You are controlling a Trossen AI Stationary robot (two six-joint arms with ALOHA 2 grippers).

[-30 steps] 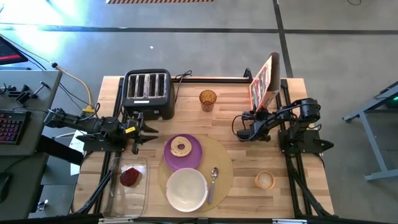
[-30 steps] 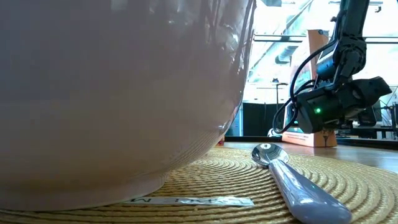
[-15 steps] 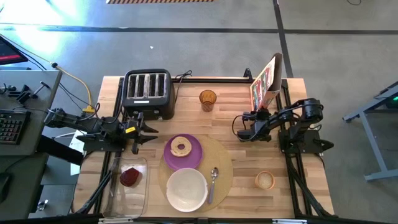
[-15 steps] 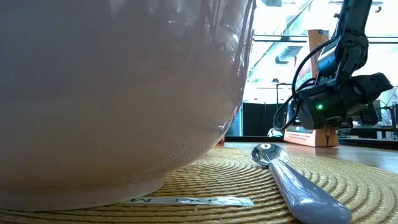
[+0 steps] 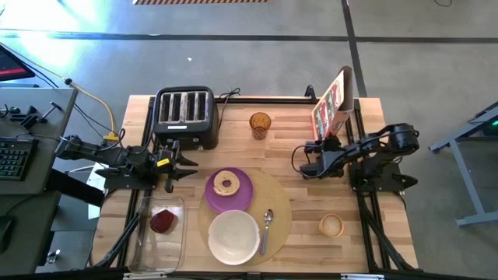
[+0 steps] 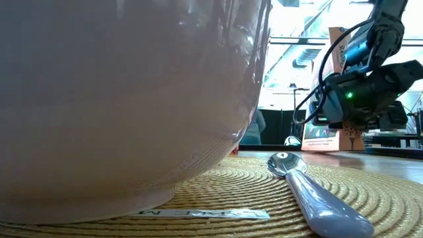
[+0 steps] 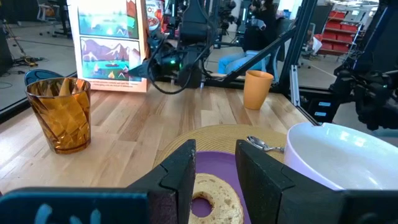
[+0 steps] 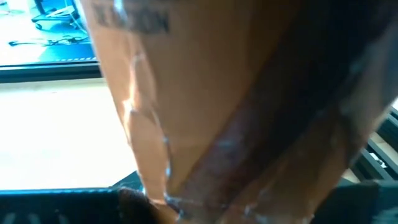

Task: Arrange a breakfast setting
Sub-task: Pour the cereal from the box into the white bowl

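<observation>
The round tan placemat (image 5: 276,204) holds the purple plate (image 5: 243,194) with the bagel ring (image 5: 226,184), the white bowl (image 5: 233,236) and the spoon (image 5: 267,225). The dark red food piece (image 5: 163,220) lies in the clear container (image 5: 159,241). My left gripper (image 5: 183,165) is open and empty just left of the plate; its fingers frame the bagel in the left wrist view (image 7: 214,180). My right gripper (image 5: 321,141) is at the lower end of a tilted cardboard cereal box (image 5: 331,101), far right. My right gripper holds the cereal box at its lower part (image 5: 320,128), coming level from the table's right side. The box's brown face (image 8: 205,93) fills the right wrist view and hides the fingers, so the kind of hold cannot be told. The box stands tilted, its top (image 6: 337,39) leaning away.
The black toaster (image 5: 185,117) stands at the far left. An amber glass (image 5: 260,124) stands at the far middle. A small tan cup (image 5: 331,225) stands right of the placemat. Bare wood lies between the glass, the placemat and the right arm.
My right gripper has drawn a little toward the table's right edge and risen slightly, its elbow swinging out to the right; the cereal box has gone with it and stays tilted.
</observation>
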